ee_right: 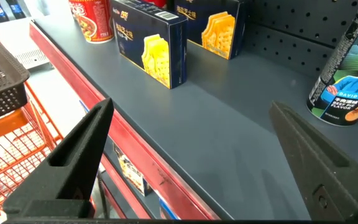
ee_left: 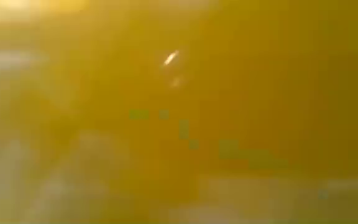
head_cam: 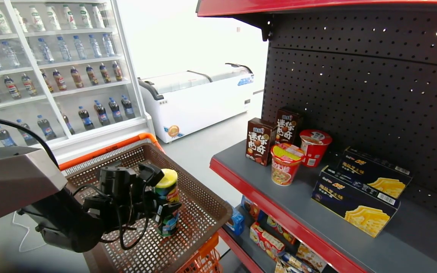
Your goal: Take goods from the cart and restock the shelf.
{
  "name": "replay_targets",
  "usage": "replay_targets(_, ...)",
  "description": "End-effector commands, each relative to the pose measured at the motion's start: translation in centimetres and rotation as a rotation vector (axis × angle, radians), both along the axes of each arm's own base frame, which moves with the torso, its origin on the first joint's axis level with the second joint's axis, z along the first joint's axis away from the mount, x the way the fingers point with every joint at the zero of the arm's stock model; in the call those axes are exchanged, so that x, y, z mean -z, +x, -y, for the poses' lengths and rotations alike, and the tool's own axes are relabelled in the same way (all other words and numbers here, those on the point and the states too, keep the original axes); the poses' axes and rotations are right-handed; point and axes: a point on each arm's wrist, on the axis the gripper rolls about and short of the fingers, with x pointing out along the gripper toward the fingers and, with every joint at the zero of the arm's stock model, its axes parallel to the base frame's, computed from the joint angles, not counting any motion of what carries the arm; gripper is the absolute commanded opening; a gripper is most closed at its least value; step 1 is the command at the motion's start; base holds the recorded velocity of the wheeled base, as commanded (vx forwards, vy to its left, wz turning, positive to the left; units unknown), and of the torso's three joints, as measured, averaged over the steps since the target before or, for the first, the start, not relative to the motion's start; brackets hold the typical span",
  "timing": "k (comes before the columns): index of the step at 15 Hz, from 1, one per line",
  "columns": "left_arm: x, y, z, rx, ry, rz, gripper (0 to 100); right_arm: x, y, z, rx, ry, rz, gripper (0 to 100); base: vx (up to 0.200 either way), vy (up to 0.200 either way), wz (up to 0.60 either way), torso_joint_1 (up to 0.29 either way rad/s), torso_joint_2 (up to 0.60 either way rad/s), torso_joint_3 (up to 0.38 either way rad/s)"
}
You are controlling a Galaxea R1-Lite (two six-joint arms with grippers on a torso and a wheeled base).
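Low on the left of the head view, the left claw (head_cam: 161,195) is closing on a can (head_cam: 168,197) with a yellow lid, its fingers not yet clamped across the can's side. The can stands upright inside the cart (head_cam: 207,201), near the middle of the brown mesh basket. Whether its base rests on the mesh or hangs just above it I cannot tell. To the right, the shelf (head_cam: 279,193) carries two brown boxes (head_cam: 261,141), two noodle cups (head_cam: 286,163) and two dark blue boxes (head_cam: 355,206). Bare grey board lies at the lower right of the frame, in front of the blue boxes.

From the left wrist, a yellow blur sits close to the lens, probably the can's lid.

At the bottom of the right wrist view, the right claw (ee_right: 191,112) is open, its two dark fingers spread wide above the shelf board and holding nothing. A second can (ee_right: 347,74) stands on the shelf at the right edge of the frame, well apart from the blue boxes at the top.

To do the lift well, I judge the can should go straight up until its base clears the cart's orange rim. It should stay upright as it crosses to the bare board, and be set down back from the red edge and clear of the cups
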Motion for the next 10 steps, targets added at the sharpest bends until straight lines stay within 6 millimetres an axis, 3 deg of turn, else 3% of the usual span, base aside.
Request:
replay_targets(1,-1.0,-1.0,-0.1,-0.022,0.012,0.020,0,0.0,0.0,0.0,0.000,0.000,-0.001,100,0.000,0.000,0.00,0.000,0.00,0.000)
replay_targets(3,-4.1,-2.9,-0.7,-0.079,0.009,0.100,0,0.0,0.0,0.0,0.000,0.000,-0.001,100,0.000,0.000,0.00,0.000,0.00,0.000)
replay_targets(6,-10.8,-5.6,-1.6,-0.142,-0.104,0.236,0,0.0,0.0,0.0,0.000,0.000,0.002,100,0.000,0.000,0.00,0.000,0.00,0.000)
replay_targets(7,-11.6,-6.4,-1.9,-0.150,-0.110,0.240,0,0.0,0.0,0.0,0.000,0.000,0.002,100,0.000,0.000,0.00,0.000,0.00,0.000)
replay_targets(10,-15.5,-14.7,-3.6,-0.191,-0.135,0.144,0,0.0,0.0,0.0,0.000,0.000,0.002,100,0.000,0.000,0.00,0.000,0.00,0.000)
